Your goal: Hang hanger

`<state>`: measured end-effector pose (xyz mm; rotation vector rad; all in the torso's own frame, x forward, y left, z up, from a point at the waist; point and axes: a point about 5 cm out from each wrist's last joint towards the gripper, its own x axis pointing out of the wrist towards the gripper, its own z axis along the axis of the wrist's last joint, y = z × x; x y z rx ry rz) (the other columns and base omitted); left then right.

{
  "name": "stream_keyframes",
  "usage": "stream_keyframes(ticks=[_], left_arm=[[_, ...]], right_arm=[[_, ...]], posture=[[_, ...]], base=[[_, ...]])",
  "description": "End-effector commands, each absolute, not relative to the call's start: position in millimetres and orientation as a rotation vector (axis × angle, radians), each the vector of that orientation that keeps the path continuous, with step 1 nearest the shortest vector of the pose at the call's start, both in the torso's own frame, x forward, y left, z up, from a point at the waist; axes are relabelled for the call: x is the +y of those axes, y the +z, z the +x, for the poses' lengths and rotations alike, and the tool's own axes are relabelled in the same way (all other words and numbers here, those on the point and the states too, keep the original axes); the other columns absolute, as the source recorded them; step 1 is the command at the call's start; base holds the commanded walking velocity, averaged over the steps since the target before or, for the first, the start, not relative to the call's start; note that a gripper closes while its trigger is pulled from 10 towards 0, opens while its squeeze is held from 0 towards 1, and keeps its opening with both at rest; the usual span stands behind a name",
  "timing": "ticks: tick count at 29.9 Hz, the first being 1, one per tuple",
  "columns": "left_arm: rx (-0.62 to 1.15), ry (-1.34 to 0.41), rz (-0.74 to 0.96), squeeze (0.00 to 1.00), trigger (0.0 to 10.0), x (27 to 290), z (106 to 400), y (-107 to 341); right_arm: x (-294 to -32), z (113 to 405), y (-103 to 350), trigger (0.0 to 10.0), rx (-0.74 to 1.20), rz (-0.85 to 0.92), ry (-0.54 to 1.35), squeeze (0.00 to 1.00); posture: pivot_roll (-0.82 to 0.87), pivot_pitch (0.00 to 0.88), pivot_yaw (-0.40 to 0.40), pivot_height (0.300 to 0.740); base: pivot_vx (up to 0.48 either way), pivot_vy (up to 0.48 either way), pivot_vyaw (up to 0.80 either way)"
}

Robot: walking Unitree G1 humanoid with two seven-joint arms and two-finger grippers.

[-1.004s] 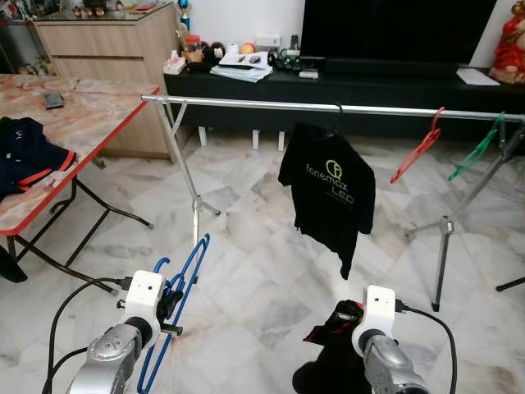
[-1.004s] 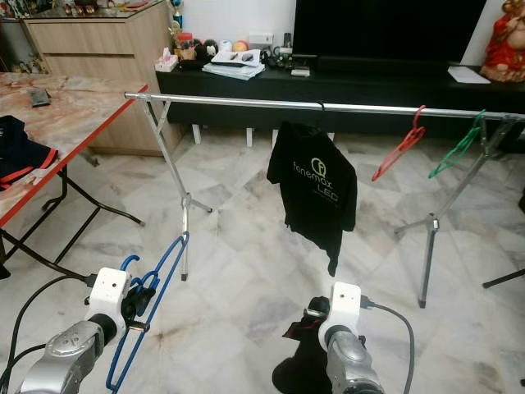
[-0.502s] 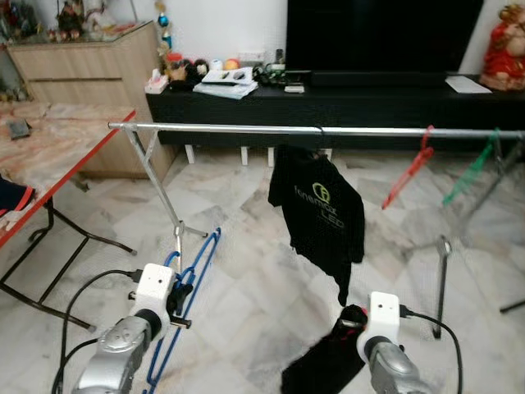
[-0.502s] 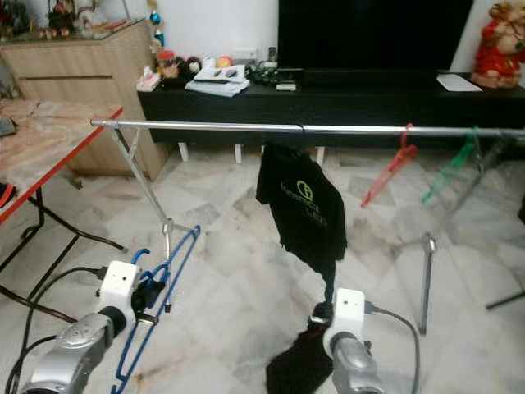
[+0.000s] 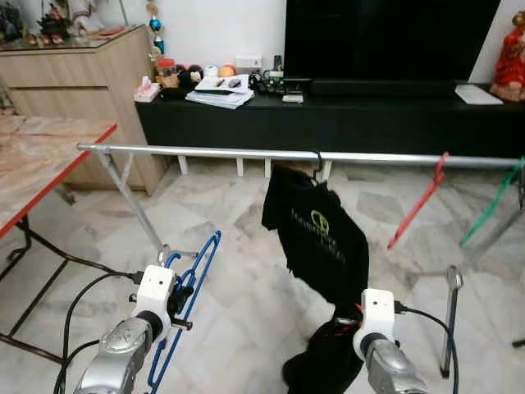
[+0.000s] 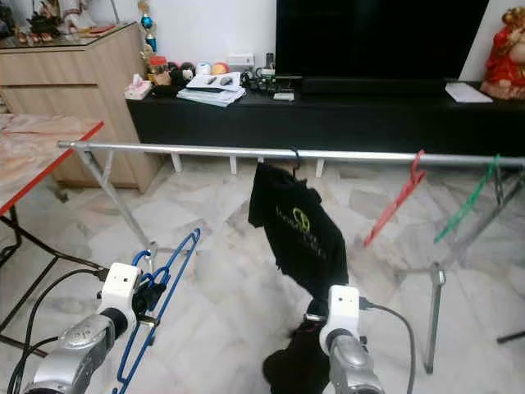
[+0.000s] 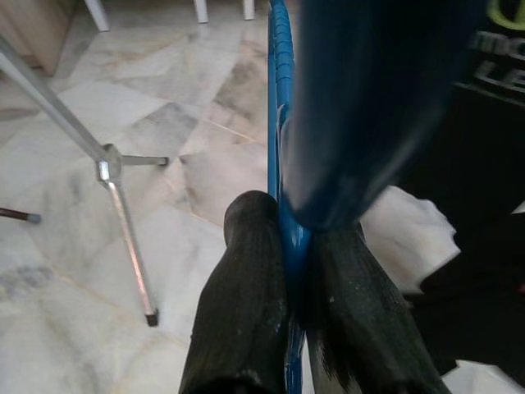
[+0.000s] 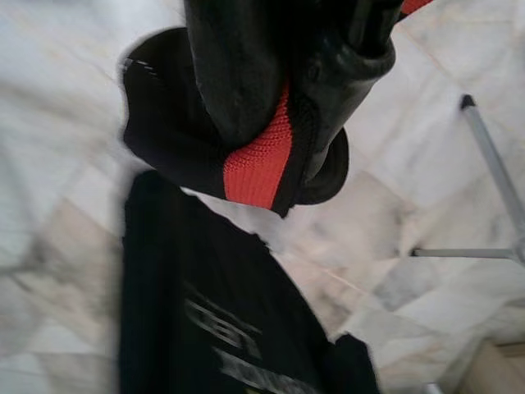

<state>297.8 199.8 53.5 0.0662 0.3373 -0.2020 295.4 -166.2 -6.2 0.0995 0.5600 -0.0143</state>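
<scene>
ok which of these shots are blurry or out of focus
Both eye views are fairly sharp, rail crisp; left wrist view has the blue hanger close up blurring into a dark smear; right wrist view is soft, with the black and red garment near the lens.

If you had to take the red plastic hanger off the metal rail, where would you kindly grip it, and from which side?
Probably the red plastic hanger is best gripped on its slanted lower arm, approached from the robot's side: it hangs empty by its hook on the metal rail, angling down and leftward, toward the black T-shirt.
</scene>
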Motion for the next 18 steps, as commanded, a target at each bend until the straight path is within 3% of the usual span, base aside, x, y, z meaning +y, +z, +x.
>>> stream_keyframes(ticks=[1,8,18], left_arm=[[0.332,-0.181,0.09,0.0,10.0,209,301,58],[0.338,-0.192,0.121,0.0,10.0,210,305,60],[0.347,-0.357,0.204,0.0,10.0,198,311,64]], right_arm=[[-154,296,-7,10.0,0.565,0.102,0.033,0.0],[-144,289,-14,10.0,0.6,0.097,0.08,0.0],[-139,285,-17,10.0,0.613,0.099,0.095,0.0]], posture=[[0.06,0.039,0.036,0.74],[0.06,0.045,0.041,0.74],[0.06,0.045,0.044,0.74]], base=[[0.48,0.0,0.0],[0.48,0.0,0.0],[0.0,0.0,0.0]])
